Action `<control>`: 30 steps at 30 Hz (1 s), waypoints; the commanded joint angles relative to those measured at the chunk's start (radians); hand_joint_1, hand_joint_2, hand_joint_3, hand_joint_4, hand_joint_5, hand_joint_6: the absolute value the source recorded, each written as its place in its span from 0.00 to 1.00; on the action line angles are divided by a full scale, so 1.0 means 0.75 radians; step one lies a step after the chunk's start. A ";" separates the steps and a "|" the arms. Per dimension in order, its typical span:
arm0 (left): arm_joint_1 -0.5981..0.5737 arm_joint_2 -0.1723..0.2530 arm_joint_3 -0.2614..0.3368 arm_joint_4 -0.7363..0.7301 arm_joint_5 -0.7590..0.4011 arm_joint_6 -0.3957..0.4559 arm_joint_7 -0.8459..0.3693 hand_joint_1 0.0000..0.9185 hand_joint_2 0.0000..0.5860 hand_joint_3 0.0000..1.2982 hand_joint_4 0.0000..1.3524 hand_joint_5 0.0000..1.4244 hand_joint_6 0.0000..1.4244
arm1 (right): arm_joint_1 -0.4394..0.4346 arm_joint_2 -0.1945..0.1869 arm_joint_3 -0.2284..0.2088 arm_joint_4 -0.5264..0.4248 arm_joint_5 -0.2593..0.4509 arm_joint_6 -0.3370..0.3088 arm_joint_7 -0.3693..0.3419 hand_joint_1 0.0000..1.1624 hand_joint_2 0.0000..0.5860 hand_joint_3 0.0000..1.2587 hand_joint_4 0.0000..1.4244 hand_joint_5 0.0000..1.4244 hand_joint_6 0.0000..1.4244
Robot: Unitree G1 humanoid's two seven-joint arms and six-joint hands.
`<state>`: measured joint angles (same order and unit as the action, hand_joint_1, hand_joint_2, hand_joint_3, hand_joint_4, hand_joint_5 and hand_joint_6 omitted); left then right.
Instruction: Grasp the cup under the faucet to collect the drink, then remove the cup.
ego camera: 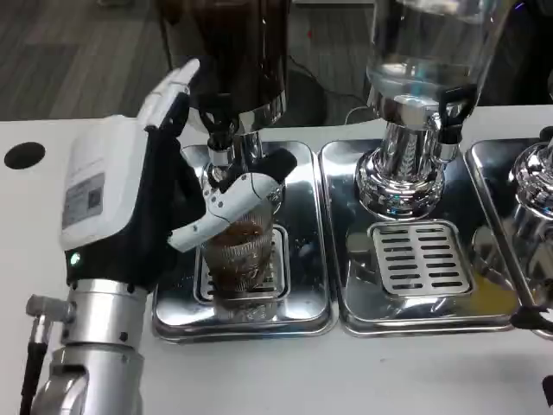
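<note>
A clear ribbed glass cup stands on the slotted grate of the left drip tray, right under the faucet of the dark drink dispenser. Brown drink fills part of the cup. My left hand reaches in from the left and is opening by the cup, with its fingers curled across the cup's upper rim and the thumb side hidden behind it. One finger points up beside the dispenser body.
A second dispenser with a clear tank stands to the right over its own drip tray. A third chrome tray and base sit at the far right edge. A round hole marks the table's left.
</note>
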<state>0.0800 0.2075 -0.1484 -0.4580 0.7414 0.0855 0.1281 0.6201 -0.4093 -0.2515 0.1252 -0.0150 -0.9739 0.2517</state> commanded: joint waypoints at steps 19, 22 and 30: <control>0.465 0.059 0.146 -0.164 0.063 -0.160 0.066 0.00 0.04 0.15 0.08 0.25 0.59 | -0.072 -0.048 0.075 -0.101 0.334 0.296 0.194 0.53 0.34 0.21 0.13 0.12 0.08; 0.559 0.073 0.207 -0.179 0.048 -0.190 0.065 0.00 0.03 0.16 0.09 0.24 0.57 | -0.106 -0.066 0.078 -0.137 0.369 0.399 0.234 0.55 0.31 0.20 0.13 0.12 0.07; 0.751 0.079 0.314 -0.192 -0.011 -0.297 0.066 0.00 0.03 0.17 0.11 0.23 0.56 | -0.239 -0.102 0.075 -0.209 0.341 0.564 0.297 0.55 0.25 0.16 0.09 0.08 0.04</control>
<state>0.6077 0.2615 0.0719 -0.5954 0.7495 -0.1035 0.1674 0.4734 -0.4745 -0.1934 -0.0110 0.2574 -0.5808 0.4654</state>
